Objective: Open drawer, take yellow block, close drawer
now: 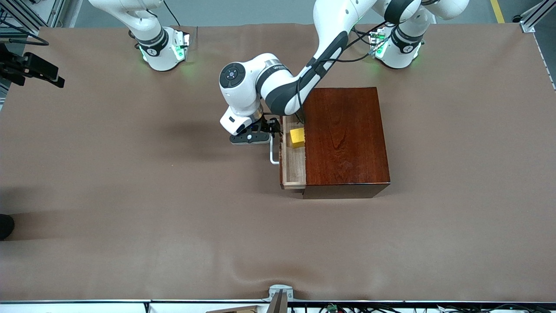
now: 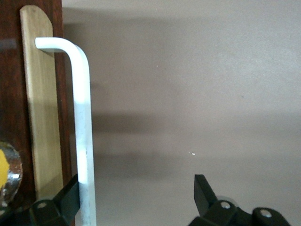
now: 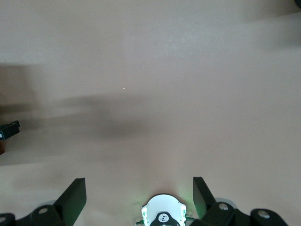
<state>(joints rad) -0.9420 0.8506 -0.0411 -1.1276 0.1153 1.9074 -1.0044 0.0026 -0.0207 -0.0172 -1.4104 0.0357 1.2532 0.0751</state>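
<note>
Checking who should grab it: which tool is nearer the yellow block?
Left. The left tool is open at the drawer handle, right beside the block. The right tool waits near its base.

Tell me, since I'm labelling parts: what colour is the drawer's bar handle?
White; the U-shaped bar handle shows best in the left wrist view.

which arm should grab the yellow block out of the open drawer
Left, probably. The left gripper hangs open beside the drawer handle, right by the yellow block. The right gripper waits, open, over bare table.
</note>
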